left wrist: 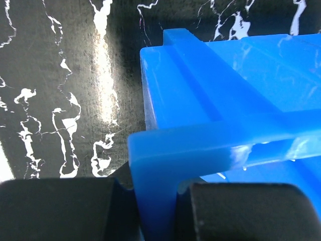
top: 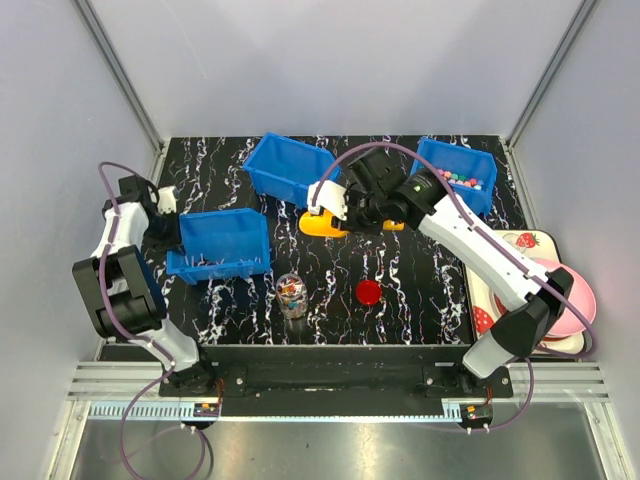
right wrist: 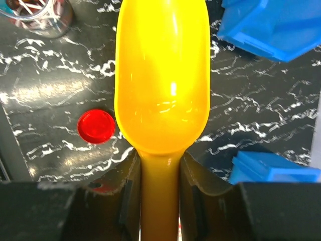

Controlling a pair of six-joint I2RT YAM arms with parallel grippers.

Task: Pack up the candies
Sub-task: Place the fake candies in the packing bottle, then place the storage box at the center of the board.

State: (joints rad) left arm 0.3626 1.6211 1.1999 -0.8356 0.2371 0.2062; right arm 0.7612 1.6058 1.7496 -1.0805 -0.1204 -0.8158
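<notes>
Non-sweet items on black marbled table
Yellow scoop in front of right gripper; red lid beside it, apart; blue bins near; pink plate well apart.

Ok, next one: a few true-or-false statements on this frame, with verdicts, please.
The right gripper holds the yellow plastic scoop by its handle. True.
The scoop's bowl is loaded. False: it is empty.
The left gripper pinches the rim of a blue plastic bin. True.
The flat round red lid caps the clear jar. False: it lies on the black marbled table, apart from the jar.
The clear jar is empty. False: it holds colourful candies.
</notes>
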